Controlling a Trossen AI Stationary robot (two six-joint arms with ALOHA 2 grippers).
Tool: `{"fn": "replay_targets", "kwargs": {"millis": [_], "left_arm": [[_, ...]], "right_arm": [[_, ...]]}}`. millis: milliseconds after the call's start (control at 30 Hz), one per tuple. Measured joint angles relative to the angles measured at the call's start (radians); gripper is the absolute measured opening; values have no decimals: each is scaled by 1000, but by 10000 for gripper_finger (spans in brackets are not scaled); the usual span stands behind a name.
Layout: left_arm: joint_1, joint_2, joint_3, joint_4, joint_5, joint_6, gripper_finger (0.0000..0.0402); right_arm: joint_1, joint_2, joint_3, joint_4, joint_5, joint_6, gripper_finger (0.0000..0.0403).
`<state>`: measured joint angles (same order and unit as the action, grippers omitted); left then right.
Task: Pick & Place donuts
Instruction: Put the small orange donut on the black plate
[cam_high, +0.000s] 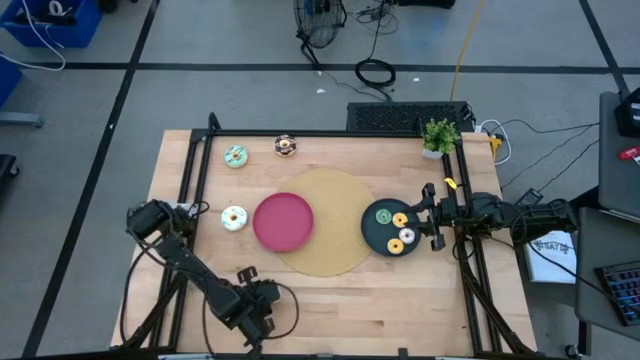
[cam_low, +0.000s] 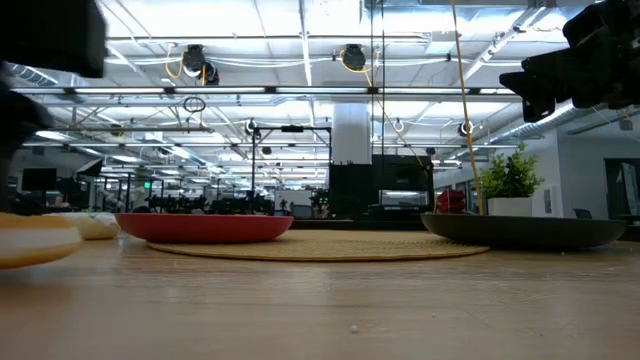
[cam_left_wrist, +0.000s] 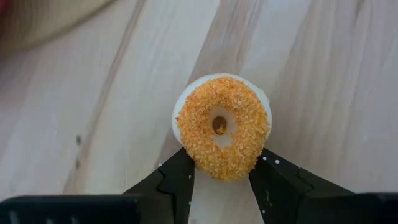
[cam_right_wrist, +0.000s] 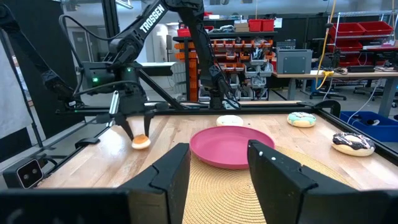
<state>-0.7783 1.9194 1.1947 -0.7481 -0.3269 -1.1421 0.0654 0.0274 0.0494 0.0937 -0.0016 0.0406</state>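
Note:
My left gripper (cam_left_wrist: 221, 171) is near the table's near edge (cam_high: 247, 272), shut on a small orange-crumbed donut (cam_left_wrist: 222, 126) with a white underside. It also shows in the right wrist view (cam_right_wrist: 140, 142). My right gripper (cam_high: 432, 215) is open and hovers at the right rim of the black plate (cam_high: 372, 232), which holds several donuts, among them a green one (cam_high: 383, 215) and a yellow one (cam_high: 400, 220). A teal donut (cam_high: 236, 156), a chocolate donut (cam_high: 286, 146) and a white donut (cam_high: 233, 218) lie flat on the wood. The pink plate (cam_high: 283, 221) sits on a round woven mat (cam_high: 335, 255). My left gripper pinches the orange donut by its outer rim (cam_left_wrist: 200, 163), one fingertip (cam_left_wrist: 177, 177) on each side of the ring's near part. The fingers come from above, pointing down (cam_right_wrist: 127, 127). The donut lies flat at their free ends, low over the wood; whether it touches the table I cannot tell.
A small potted plant (cam_high: 438, 135) stands at the far right corner. Black frame rails (cam_high: 195, 180) run along the table's left and right sides. Bare wood (cam_high: 350, 310) lies along the near edge, right of my left gripper.

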Motion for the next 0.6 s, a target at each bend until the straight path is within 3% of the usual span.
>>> {"fn": "replay_targets", "kwargs": {"millis": [367,600], "left_arm": [[127,-2,96,73,-95,349,147],[224,-2,171,180,-103,573,147]], "right_arm": [[0,0,0,0,0,-2,152],[0,0,0,0,0,-157,153]]}}
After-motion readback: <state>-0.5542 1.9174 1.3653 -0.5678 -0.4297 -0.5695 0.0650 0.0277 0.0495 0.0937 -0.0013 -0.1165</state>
